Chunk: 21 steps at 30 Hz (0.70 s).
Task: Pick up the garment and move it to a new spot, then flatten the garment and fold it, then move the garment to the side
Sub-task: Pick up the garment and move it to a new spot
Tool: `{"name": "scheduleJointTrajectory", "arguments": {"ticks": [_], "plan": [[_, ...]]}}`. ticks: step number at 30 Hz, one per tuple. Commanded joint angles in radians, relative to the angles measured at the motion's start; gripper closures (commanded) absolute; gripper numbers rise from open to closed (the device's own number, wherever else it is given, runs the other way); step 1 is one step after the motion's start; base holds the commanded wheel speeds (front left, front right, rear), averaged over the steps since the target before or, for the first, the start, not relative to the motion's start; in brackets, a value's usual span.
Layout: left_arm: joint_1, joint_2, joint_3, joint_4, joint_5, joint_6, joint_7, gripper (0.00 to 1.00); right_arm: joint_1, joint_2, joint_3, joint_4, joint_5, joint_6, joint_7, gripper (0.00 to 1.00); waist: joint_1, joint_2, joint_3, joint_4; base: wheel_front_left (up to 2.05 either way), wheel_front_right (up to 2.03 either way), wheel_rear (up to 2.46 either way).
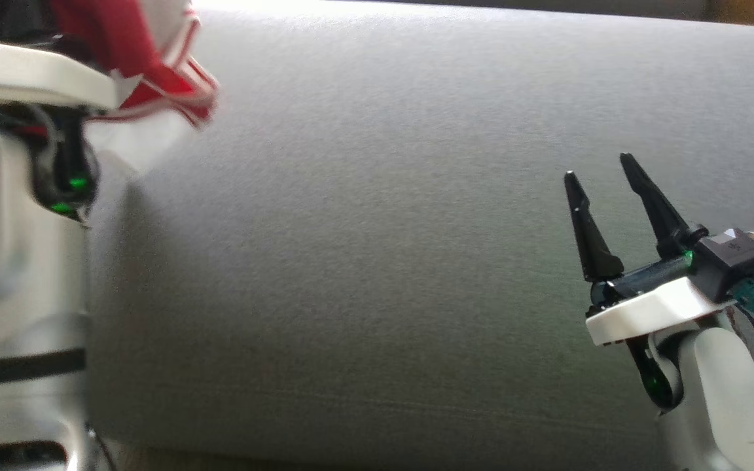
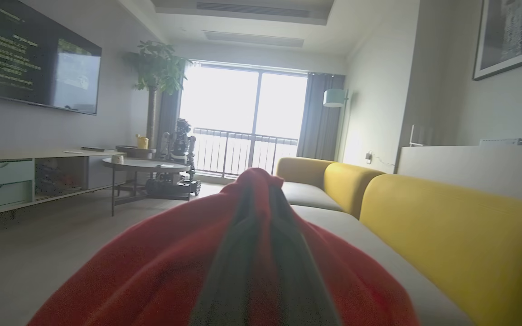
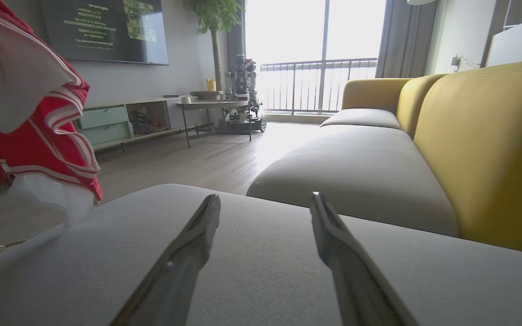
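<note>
At the near right, the right gripper (image 1: 598, 166) hovered just above the grey seat cushion (image 1: 377, 275), its two dark fingers spread wide and holding nothing. The cushion between the arms lay bare. Further off on the left, the left gripper (image 2: 263, 194) was pinched shut on the garment (image 1: 154, 72). This red and white piece hung bunched from the fingers above the cushion's far left corner, with its lower folds dangling past the edge toward the floor (image 3: 188, 158). Beyond that, the sofa's yellow backrest (image 3: 483, 149) ran away on the right.

The step in hand looked like the carry to a new spot, with the cloth lifted but not laid down. Next, the left arm would likely need to bring the garment over the open cushion and lower it. The free right gripper could then catch an edge for spreading.
</note>
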Motion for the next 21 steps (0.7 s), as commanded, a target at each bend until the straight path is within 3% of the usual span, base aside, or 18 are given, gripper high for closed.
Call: {"name": "scheduleJointTrajectory", "arguments": {"ticks": [1, 13, 21], "plan": [[-0.032, 0.025, 0.016, -0.066, -0.006, -0.001, 0.008, 1.0, -0.011, 0.01, 0.016, -0.029, 0.008, 0.0, -0.012, 0.0, 0.0001, 0.0, -0.022, -0.036, 0.0, 0.0, 0.0], [0.049, -0.086, -0.097, -0.362, -0.049, 0.009, 0.133, 1.0, -0.034, 0.013, 0.013, -0.022, 0.034, 0.0, -0.031, 0.0, 0.0001, 0.0, -0.004, -0.234, 0.0, 0.0, 0.0], [0.031, -0.133, -0.234, -0.496, -0.189, 0.025, 0.235, 1.0, -0.056, 0.014, 0.022, -0.025, 0.076, 0.0, -0.038, 0.0, 0.0001, 0.0, 0.031, -0.348, 0.0, 0.0, 0.0]]}}
